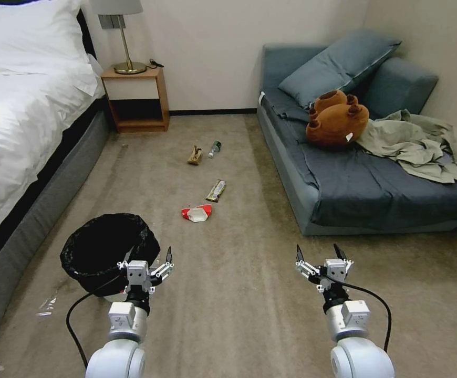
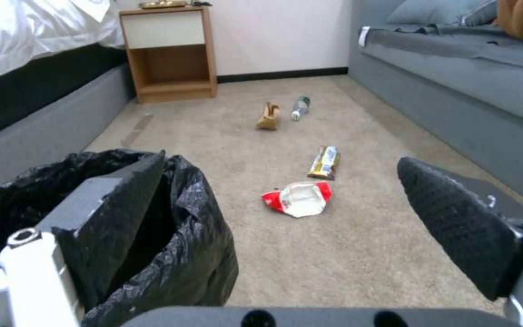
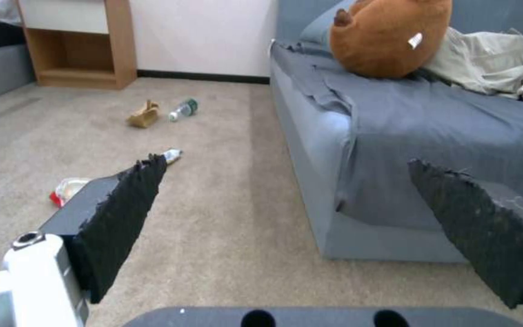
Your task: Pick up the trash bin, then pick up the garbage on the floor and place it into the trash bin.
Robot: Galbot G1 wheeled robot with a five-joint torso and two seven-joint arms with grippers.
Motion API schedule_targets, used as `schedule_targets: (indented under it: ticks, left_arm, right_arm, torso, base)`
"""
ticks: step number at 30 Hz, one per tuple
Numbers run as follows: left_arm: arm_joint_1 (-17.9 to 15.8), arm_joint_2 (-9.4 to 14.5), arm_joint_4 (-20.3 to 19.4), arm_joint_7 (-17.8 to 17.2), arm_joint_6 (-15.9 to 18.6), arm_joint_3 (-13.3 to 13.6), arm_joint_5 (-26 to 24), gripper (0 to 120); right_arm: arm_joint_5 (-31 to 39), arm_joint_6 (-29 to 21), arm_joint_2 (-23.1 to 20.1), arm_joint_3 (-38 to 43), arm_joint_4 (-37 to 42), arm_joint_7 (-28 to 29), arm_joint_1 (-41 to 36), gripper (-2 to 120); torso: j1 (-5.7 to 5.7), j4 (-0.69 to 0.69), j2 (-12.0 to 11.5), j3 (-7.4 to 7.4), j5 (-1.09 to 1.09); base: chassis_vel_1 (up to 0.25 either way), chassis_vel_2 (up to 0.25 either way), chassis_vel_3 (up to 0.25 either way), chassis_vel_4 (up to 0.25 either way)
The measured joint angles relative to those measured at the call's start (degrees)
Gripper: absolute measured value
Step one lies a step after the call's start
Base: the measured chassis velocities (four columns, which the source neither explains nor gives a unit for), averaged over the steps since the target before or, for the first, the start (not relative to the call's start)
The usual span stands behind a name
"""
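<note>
Head view: trash bin, white w/ glossy black liner over the rim, stands on beige carpet just beside the bed base, on robot's left. Left gripper hovers at bin's near-right rim, fingers spread wide, one finger over the liner edge, other clear of it; nothing held. Right gripper well apart from bin, over bare carpet in front of the sofa, fingers wide, empty. Garbage strung along the floor beyond bin: red-and-white wrapper nearest it, gold snack-bar wrapper next, then tan paper scrap and green-capped bottle side by side, farthest from bin, toward the nightstand. Brown plush bear and olive cloth on sofa. Left wrist view: one finger sits against the black liner at bin's rim, touching or just above, can't tell; other finger out over carpet; gap wide. Red-and-white wrapper lies past bin, gold wrapper beyond it, scrap and bottle farther off. Right wrist view: both fingers far apart, nothing btwn them; sofa front close by; red-and-white wrapper partly hidden behind one finger, gold wrapper's end just past the fingertip, scrap and bottle beyond; bear up on sofa.
</note>
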Motion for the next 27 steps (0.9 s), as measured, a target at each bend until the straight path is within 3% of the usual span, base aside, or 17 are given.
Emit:
schedule_targets:
  ticks: [27]
  left_arm:
    - [0.0,0.0,0.0,0.0,0.0,0.0,0.0,100]
  right_arm:
    - [0.0,0.0,0.0,0.0,0.0,0.0,0.0,100]
  torso:
    - [0.0,0.0,0.0,0.0,0.0]
  base:
    - [0.0,0.0,0.0,0.0]
